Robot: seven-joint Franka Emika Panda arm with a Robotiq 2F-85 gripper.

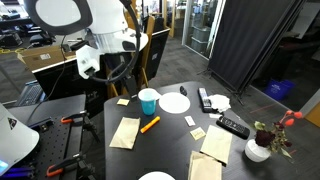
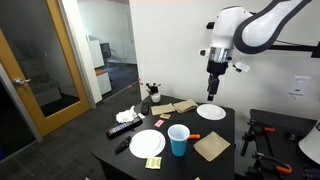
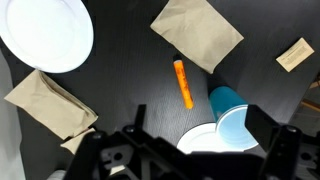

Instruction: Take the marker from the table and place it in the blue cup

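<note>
The orange marker point(image 3: 183, 83) lies flat on the black table point(image 3: 120, 70); it also shows in both exterior views point(image 1: 150, 125) point(image 2: 195, 136). The light blue cup point(image 3: 232, 115) stands upright beside it, a little apart, and shows in both exterior views point(image 1: 148, 100) point(image 2: 178, 140). My gripper point(image 3: 200, 128) hangs high above the table point(image 2: 215, 86), over the cup and marker. Its fingers are spread wide and hold nothing.
White plates point(image 3: 48, 35) point(image 3: 200, 140) point(image 1: 174, 102) and brown napkins point(image 3: 197, 33) point(image 3: 52, 103) point(image 1: 125, 132) lie around the marker. A yellow packet point(image 3: 295, 55), black remotes point(image 1: 232, 126) point(image 1: 204, 98) and a white flower vase point(image 1: 258, 150) stand farther off.
</note>
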